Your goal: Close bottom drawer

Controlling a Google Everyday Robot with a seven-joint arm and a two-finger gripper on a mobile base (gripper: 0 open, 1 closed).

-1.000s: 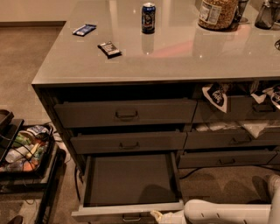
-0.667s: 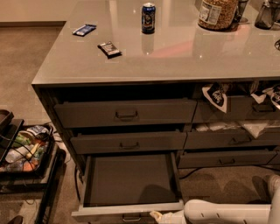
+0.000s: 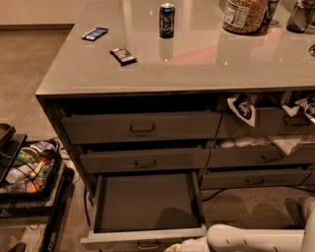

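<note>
camera view: the bench (image 3: 206, 66) carries a soda can (image 3: 166, 19), a blue wrapper (image 3: 94, 33), a dark snack bar (image 3: 123, 54) and a jar (image 3: 244, 15). on the floor to its left stands a cluttered tray (image 3: 29, 170). the neighbouring stack (image 3: 261, 157) holds bags and cloth. nothing lies in the drawer's path. the bottom drawer (image 3: 145, 202) is pulled far out below two taller fronts (image 3: 140, 127), its dark inside bare. the gripper (image 3: 178, 245) sits at the lower edge of view on the white arm (image 3: 256, 238), just right of the drawer's handle (image 3: 147, 244), perhaps touching the front panel. i cannot tell how the jaws stand.
</note>
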